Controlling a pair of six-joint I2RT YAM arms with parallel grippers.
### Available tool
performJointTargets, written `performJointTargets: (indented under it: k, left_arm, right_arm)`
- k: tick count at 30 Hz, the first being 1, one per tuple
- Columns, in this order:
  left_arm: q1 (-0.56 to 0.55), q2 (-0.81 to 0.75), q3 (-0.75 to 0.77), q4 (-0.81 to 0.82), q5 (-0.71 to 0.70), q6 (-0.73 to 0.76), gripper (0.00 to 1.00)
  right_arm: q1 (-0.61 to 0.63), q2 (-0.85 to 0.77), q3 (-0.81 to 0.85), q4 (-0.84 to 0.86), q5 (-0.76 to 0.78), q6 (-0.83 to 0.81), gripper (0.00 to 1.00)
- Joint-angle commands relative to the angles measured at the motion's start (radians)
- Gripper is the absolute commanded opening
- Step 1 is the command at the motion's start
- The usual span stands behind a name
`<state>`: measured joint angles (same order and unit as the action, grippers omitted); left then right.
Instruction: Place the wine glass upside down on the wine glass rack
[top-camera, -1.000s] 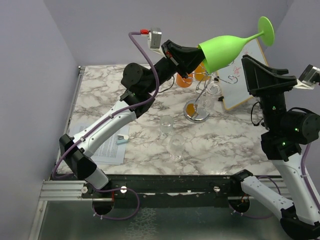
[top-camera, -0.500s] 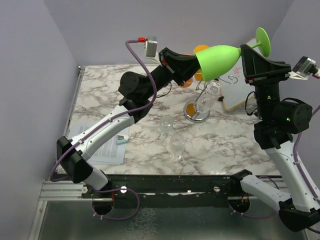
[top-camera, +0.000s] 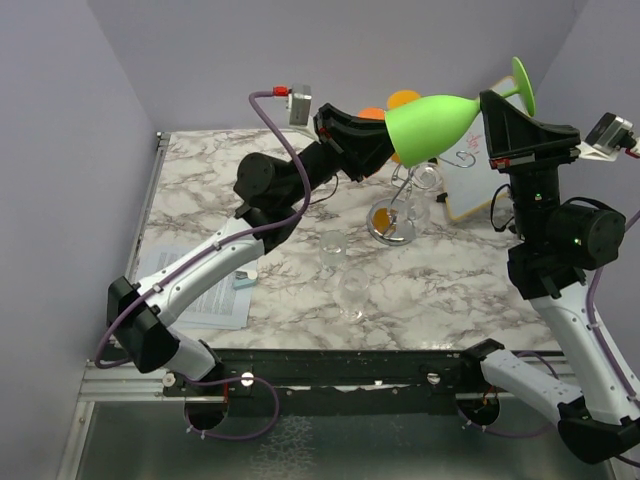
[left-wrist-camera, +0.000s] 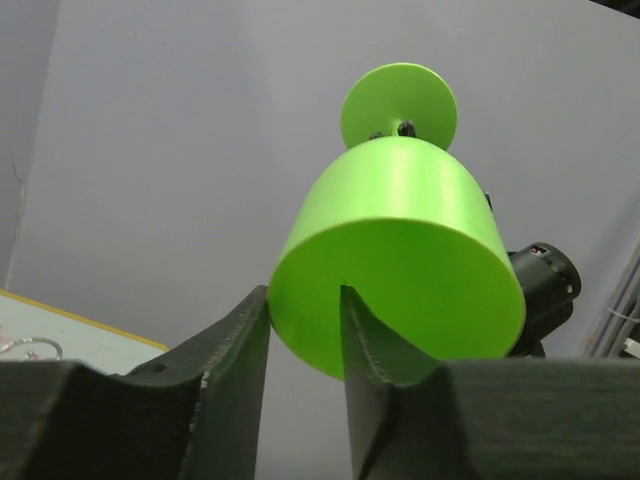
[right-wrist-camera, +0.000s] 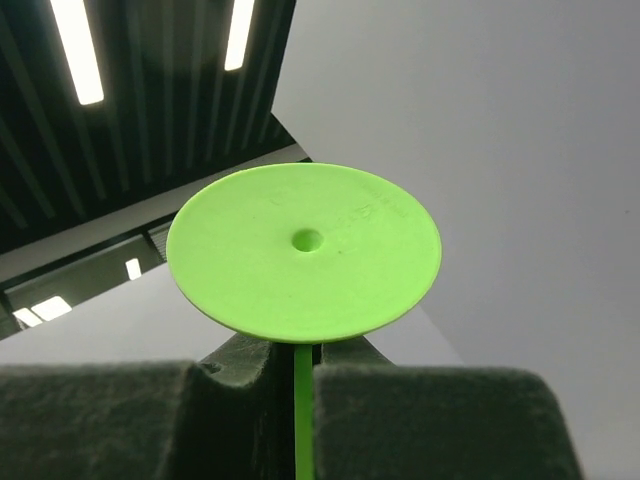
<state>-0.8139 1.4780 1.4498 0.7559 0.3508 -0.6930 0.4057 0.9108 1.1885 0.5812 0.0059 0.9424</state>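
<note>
Handover: right hand (right-wrist-camera: 302, 356) clamps lime-green plastic wine glass (top-camera: 432, 122) by stem; left hand (left-wrist-camera: 305, 305), narrowly parted, should back straight off rim.

Read no whole word, brand or number anywhere. Made out only loose hand-drawn scribbles — all red — on the tilted whiteboard (top-camera: 478, 188). Saw rows of fine print on the paper sheet (top-camera: 215, 305) at the left (far too small to read). Noticed faint raised marks beside the hole in the foot of the green wine glass (right-wrist-camera: 303, 270) — blurred, not legible as letters.
</note>
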Motion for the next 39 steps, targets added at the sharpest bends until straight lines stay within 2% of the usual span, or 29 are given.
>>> performJointTargets:
  k: [1, 5, 10, 16, 18, 23, 27, 31, 36, 39]
  left_arm:
    - [0.003, -0.095, -0.094, 0.018, -0.018, 0.030, 0.41]
    - [0.033, -0.161, -0.179, -0.059, -0.069, 0.034, 0.53]
    - [0.074, -0.208, -0.159, -0.317, -0.120, 0.064, 0.69]
    - [0.087, -0.191, 0.031, -0.677, -0.239, 0.141, 0.79]
    - [0.090, -0.175, 0.105, -0.750, -0.258, 0.164, 0.80]
    - [0.098, -0.090, 0.338, -0.918, -0.180, 0.125, 0.80]
    - [0.101, 0.003, 0.514, -0.968, -0.062, 0.031, 0.80]
    - [0.101, 0.097, 0.646, -0.921, 0.055, -0.072, 0.80]
    - [0.103, 0.171, 0.742, -0.875, 0.122, -0.169, 0.79]
    - [0.102, 0.197, 0.761, -0.849, 0.155, -0.214, 0.77]
  right_arm:
    - [-0.006, -0.032, -0.014, -0.039, 0.020, -0.127, 0.01]
    - [-0.007, -0.057, -0.021, -0.120, 0.027, -0.221, 0.01]
    - [-0.007, -0.081, -0.011, -0.230, 0.043, -0.359, 0.01]
    - [-0.006, -0.077, 0.037, -0.352, 0.013, -0.520, 0.01]
    - [-0.006, -0.074, 0.043, -0.366, 0.001, -0.565, 0.01]
    - [-0.006, -0.048, 0.067, -0.370, -0.064, -0.685, 0.01]
    - [-0.007, 0.003, 0.106, -0.329, -0.117, -0.782, 0.01]
    - [-0.006, 0.059, 0.143, -0.271, -0.159, -0.886, 0.01]
    - [-0.007, 0.097, 0.126, -0.156, -0.219, -1.005, 0.01]
    - [-0.006, 0.127, 0.140, -0.148, -0.285, -1.054, 0.01]
